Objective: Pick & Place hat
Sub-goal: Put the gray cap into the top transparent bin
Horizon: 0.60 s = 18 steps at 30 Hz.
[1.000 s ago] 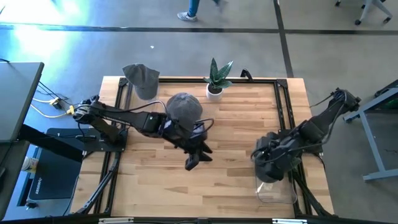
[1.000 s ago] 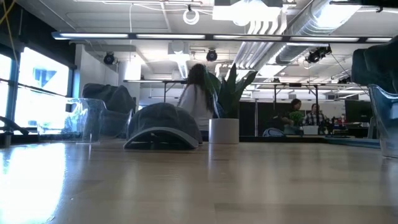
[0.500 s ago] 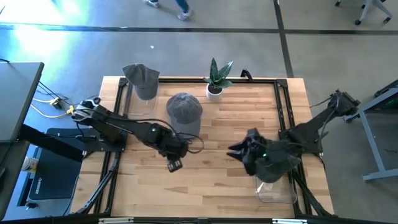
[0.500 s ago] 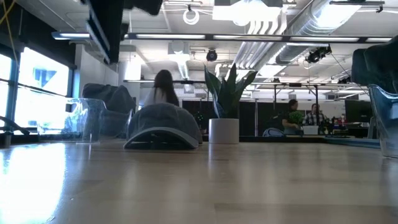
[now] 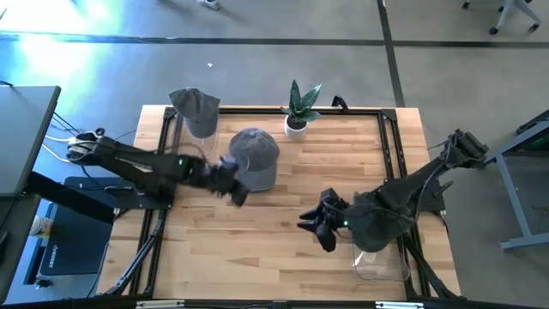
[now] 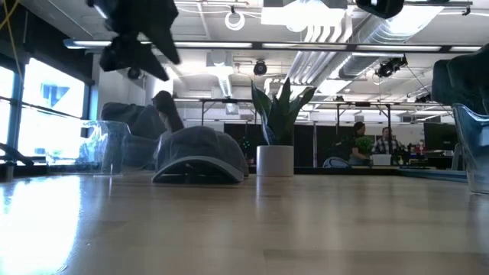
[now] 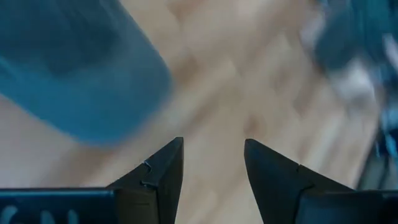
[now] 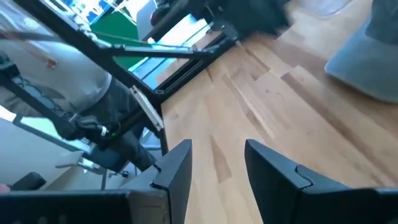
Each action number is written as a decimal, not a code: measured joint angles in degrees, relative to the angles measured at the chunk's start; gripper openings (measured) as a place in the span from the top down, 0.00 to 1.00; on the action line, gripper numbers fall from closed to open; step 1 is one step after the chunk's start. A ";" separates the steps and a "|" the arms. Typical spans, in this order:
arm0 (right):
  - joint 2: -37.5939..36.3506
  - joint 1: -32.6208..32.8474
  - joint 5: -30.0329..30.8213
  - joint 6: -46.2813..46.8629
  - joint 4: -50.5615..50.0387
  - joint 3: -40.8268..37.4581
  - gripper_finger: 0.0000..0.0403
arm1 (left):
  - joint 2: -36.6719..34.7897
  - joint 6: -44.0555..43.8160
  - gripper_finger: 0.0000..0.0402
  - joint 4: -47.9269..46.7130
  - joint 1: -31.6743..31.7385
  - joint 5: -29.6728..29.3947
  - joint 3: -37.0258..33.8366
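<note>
A grey hat (image 5: 254,154) lies crown up on the wooden table (image 5: 283,257), toward its far side; its brim edge rests on the wood in the low view (image 6: 200,155). My left gripper (image 5: 235,190) hovers open just off the hat's near left side, above the table (image 6: 137,38). Its wrist view shows a blurred grey-blue hat (image 7: 74,74) beyond the open fingers (image 7: 211,168). My right gripper (image 5: 317,226) stands open over the table's middle right, with only bare wood between its fingers (image 8: 217,165).
A second grey hat (image 5: 196,106) sits on a clear stand at the far left corner. A third (image 5: 377,225) sits on a clear container (image 5: 382,264) at the near right. A potted plant (image 5: 298,107) stands at the far edge. A black frame (image 5: 390,146) rims the table.
My left gripper has drawn back from the table's middle toward its left and far side, rolling as it went, and now hangs beside the hat. My right gripper has swung from above the right container toward the table's middle and tipped up. The hat has stayed put.
</note>
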 joint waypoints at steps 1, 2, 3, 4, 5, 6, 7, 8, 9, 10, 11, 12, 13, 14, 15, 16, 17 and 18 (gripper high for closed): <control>-0.21 -0.49 -0.29 -0.77 -0.03 0.05 0.64 | -0.03 0.85 0.59 0.72 2.66 -0.33 0.23; -0.39 -1.04 -0.91 -1.91 -0.09 0.05 0.64 | 0.07 2.13 0.59 1.65 5.40 -0.06 0.34; -0.50 -1.96 -1.62 -3.29 0.00 0.05 0.64 | 0.19 3.82 0.59 1.82 8.28 1.09 0.33; -0.66 -2.71 -2.81 -4.68 0.07 0.07 0.64 | 0.19 5.61 0.59 1.64 11.52 2.84 0.29; -0.99 -3.49 -4.23 -6.14 -0.24 0.07 0.64 | 0.23 7.69 0.59 1.99 14.63 4.57 0.29; -1.10 -4.40 -5.85 -7.73 -0.63 0.07 0.64 | 0.76 10.13 0.59 2.95 17.74 6.35 0.32; -1.13 -5.57 -7.69 -9.27 -0.71 0.07 0.64 | 1.81 12.74 0.59 4.34 20.71 7.77 0.34; -1.20 -6.63 -9.33 -10.79 -0.82 0.10 0.64 | 3.14 15.09 0.59 5.81 23.39 9.13 0.36; -1.38 -7.72 -11.11 -12.34 -1.41 0.10 0.64 | 4.28 17.30 0.58 6.99 25.76 10.69 0.29; -1.48 -8.90 -12.64 -13.71 -1.88 0.10 0.64 | 4.90 19.20 0.57 7.83 28.10 12.62 0.18; -1.57 -10.19 -14.09 -15.01 -2.01 0.10 0.64 | 5.30 20.75 0.55 9.71 30.48 14.65 0.16; -1.89 -11.43 -15.74 -16.22 -2.39 0.10 0.64 | 5.69 22.12 0.53 12.33 32.67 16.81 0.37; -2.20 -12.57 -17.08 -17.22 -3.37 0.10 0.64 | 6.01 23.41 0.50 13.75 34.83 18.48 0.51; -2.43 -13.83 -18.52 -17.94 -4.14 0.10 0.64 | 6.39 24.41 0.47 14.32 36.93 20.24 0.47; -2.90 -15.12 -19.79 -18.99 -4.72 0.10 0.64 | 7.04 25.26 0.43 15.46 38.92 21.68 0.36; -3.34 -16.16 -20.65 -20.17 -5.74 0.10 0.64 | 7.88 25.75 0.39 16.98 40.58 22.69 0.36; -3.79 -17.28 -21.47 -21.58 -6.93 0.10 0.64 | 8.59 26.22 0.35 17.79 41.98 23.16 0.36; -4.31 -18.33 -22.13 -22.99 -7.72 0.10 0.64 | 9.23 27.15 0.31 17.99 43.09 23.48 0.36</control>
